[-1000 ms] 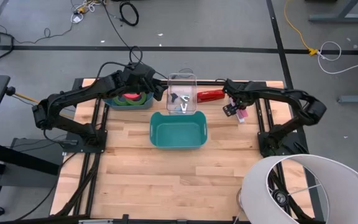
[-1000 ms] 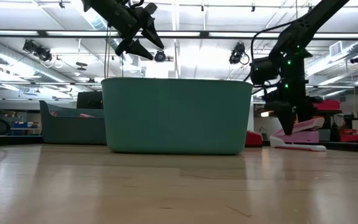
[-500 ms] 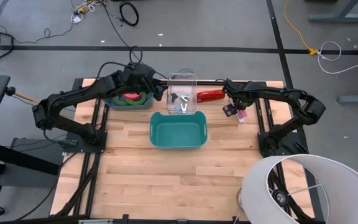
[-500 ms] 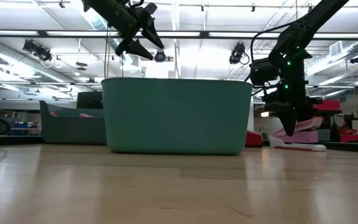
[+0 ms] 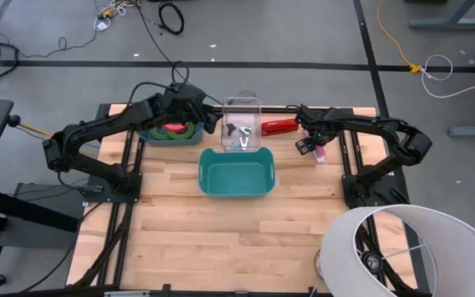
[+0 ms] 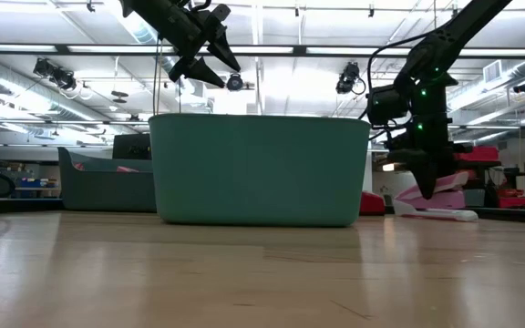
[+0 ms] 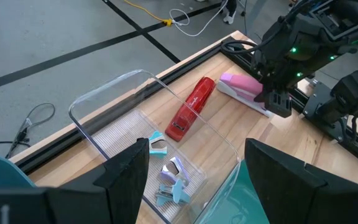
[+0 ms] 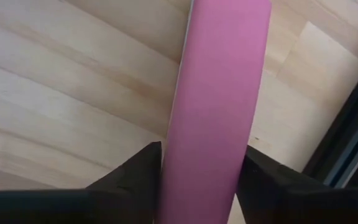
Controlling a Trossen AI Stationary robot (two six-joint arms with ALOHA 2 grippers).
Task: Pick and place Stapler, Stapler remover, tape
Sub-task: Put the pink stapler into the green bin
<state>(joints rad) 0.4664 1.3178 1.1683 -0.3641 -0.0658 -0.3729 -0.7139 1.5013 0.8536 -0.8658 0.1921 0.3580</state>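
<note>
A pink stapler (image 5: 321, 153) lies on the table's far right part, and my right gripper (image 5: 312, 148) stands over it, closing on it. A red stapler (image 5: 279, 127) lies on the wood beside a clear container (image 5: 242, 106) that holds several staple removers (image 7: 169, 180). Green and red tape rolls (image 5: 171, 129) lie in a blue bin at the far left. My left gripper (image 7: 194, 180) hangs open high above the clear container's left side, touching nothing. My right gripper has the pink stapler's two long sides (image 8: 182, 124) between its two fingers (image 8: 138, 171). The fingers come from above, pointing down, and lie across the stapler. The stapler's base (image 6: 440, 215) rests on the table.
A teal bin (image 5: 236, 191) stands at the table's middle, just nearer than the clear container. A white lampshade (image 5: 411, 252) overhangs the near right corner. The right arm's black base frame (image 5: 361, 177) runs close beside the pink stapler.
My right gripper's fingers are drawing together onto the pink stapler without the hand shifting. The stapler stays on the table.
</note>
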